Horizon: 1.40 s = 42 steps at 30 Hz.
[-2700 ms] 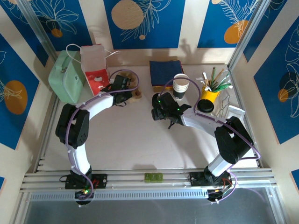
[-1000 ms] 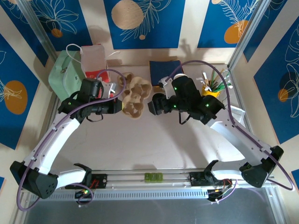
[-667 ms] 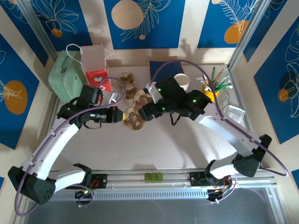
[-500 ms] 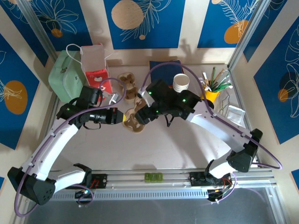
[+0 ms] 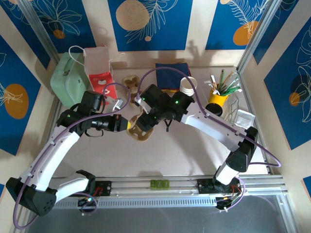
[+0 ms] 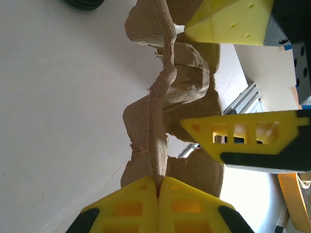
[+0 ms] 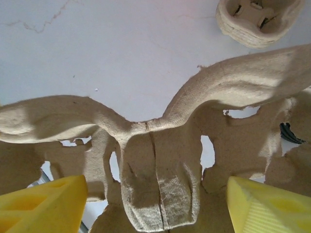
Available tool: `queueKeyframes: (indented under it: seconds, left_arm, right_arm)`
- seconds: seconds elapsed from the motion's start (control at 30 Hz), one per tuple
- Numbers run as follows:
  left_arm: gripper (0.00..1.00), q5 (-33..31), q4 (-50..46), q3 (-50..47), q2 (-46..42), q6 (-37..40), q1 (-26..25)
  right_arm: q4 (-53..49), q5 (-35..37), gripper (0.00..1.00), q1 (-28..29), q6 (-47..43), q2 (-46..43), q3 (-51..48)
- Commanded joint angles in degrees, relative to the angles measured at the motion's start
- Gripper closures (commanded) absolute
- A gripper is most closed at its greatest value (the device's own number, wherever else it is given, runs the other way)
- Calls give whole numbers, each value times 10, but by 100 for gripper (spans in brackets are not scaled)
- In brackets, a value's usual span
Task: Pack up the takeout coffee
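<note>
- Right pincer [image 5: 147, 120] has swung left over the cup tray [image 5: 138, 132], fingers apart astride its edge.
- Left pincer [image 6: 158, 183] clamps the tray's rim.
- Bare tabletop [image 5: 160, 158] lies in front.

You have two white-shelled arms, the left arm [image 5: 53, 153] and the right arm [image 5: 211, 122], with black joints where green lights [image 5: 177, 102] glow. Purple cables [image 5: 112, 86] loop alongside. Your fingers [image 6: 141, 208] are yellow ribbed plastic, seemingly black-backed.
</note>
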Motion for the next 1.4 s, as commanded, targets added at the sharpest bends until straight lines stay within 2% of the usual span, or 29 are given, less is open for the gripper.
queueKeyframes:
  seconds: [0.0,0.27,0.63,0.97,1.17,1.37]
  left_arm:
    - [95,15,-6,-6,-12,13,-4]
    - [95,11,-4,-7,-16,8,-4]
    - [94,8,1,-9,-18,2,-4]
    - [94,7,4,-6,-16,-2,-4]
    - [94,8,7,-6,-11,-4,-4]
    - [94,9,12,-7,-8,-8,-4]
  right_arm:
    - [-21,15,29,7,-5,6,17]
    - [-5,10,39,9,0,4,-1]
    - [2,5,46,7,5,6,-10]
    - [0,0,45,-1,7,9,-11]
    - [-3,-1,41,-5,8,13,-15]
    - [0,-3,43,-7,9,15,-16]
